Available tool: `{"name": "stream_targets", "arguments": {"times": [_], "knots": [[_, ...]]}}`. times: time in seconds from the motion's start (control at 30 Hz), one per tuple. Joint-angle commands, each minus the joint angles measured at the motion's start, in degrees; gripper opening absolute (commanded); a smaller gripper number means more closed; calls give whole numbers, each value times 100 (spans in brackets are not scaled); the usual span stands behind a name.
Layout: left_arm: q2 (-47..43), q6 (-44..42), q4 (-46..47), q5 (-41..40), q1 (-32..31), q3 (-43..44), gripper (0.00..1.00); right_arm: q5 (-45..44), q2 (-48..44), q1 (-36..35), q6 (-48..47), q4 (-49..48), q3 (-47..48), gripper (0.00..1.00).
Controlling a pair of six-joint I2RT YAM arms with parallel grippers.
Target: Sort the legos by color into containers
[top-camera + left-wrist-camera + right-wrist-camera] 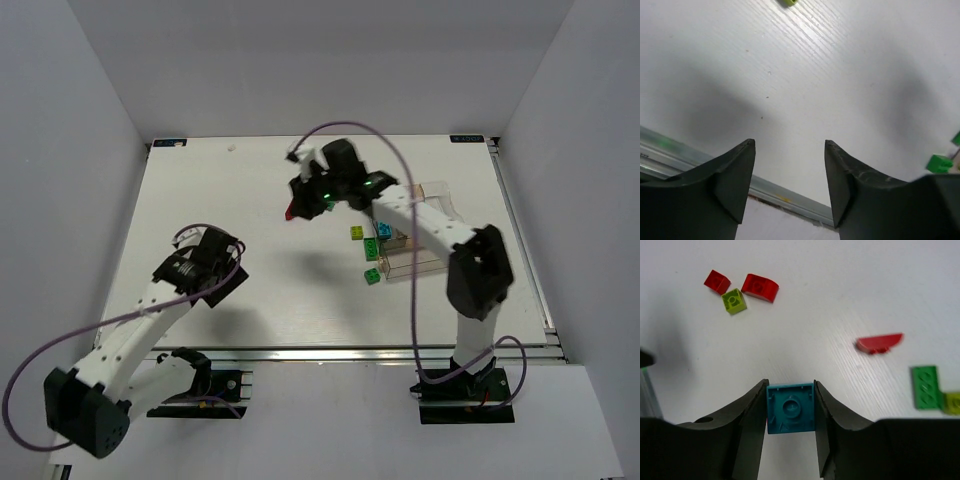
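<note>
The right hand (789, 384) was clamped on a teal lego brick (790, 407), one finger flat against each side, hollow underside toward the wrist camera. It hung over the white desk (230, 200) left of the clear divided container (405, 266), well apart from it. Loose on the desk lay two red bricks (760, 287), a yellow-green brick (734, 301) touching the smaller of them, a red sloped piece (880, 342) and a green plate (926, 386). The left hand (790, 145) had its fingers apart over bare desk, holding nothing.

The step in hand looked like carrying the teal brick to its compartment. To do it well, the grip should remain square and firm (so small a brick could twist out easily), and the hand should travel high enough to clear the container's wall. It would be best to lower it well inside the compartment before releasing, so the brick could not bounce into a neighbouring section. Which compartment took blue could not be told.
</note>
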State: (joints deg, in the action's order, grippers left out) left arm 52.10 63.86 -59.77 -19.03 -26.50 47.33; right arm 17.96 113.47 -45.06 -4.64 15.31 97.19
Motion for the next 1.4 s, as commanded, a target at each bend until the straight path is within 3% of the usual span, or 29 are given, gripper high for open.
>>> {"name": "stream_targets", "arguments": {"times": [0.0,0.23,0.57,0.63,0.73,0.93,1.07,1.23,1.37], "knots": [[625,-451,947,355,127,-127,68,1254,-1069,715,-511,771,-585,0],[1558,-910,1564,567,522,-145,74,96,-1670,1893,-801,1483,-1316,0],[1971,-1331,1574,549,1085,127,80,-354,-1196,2659,-801,1343,-1615,1],[1954,-1428,1495,593,1252,110,81,-223,-1038,2721,-792,1325,-1554,8],[1892,-1621,1415,593,1489,66,82,-82,-871,2844,-854,1238,-1527,29],[1953,-2043,1415,628,1938,118,83,6,-502,2950,-950,1325,-1238,58],[2103,-2385,1433,646,2297,250,83,173,-510,3020,-951,1351,-1141,72],[2427,-2641,1538,760,2650,417,81,471,-703,3108,-889,1361,-1088,72],[2788,-2887,1661,821,2895,575,74,840,-1316,3196,-889,1019,-1412,66]]}}
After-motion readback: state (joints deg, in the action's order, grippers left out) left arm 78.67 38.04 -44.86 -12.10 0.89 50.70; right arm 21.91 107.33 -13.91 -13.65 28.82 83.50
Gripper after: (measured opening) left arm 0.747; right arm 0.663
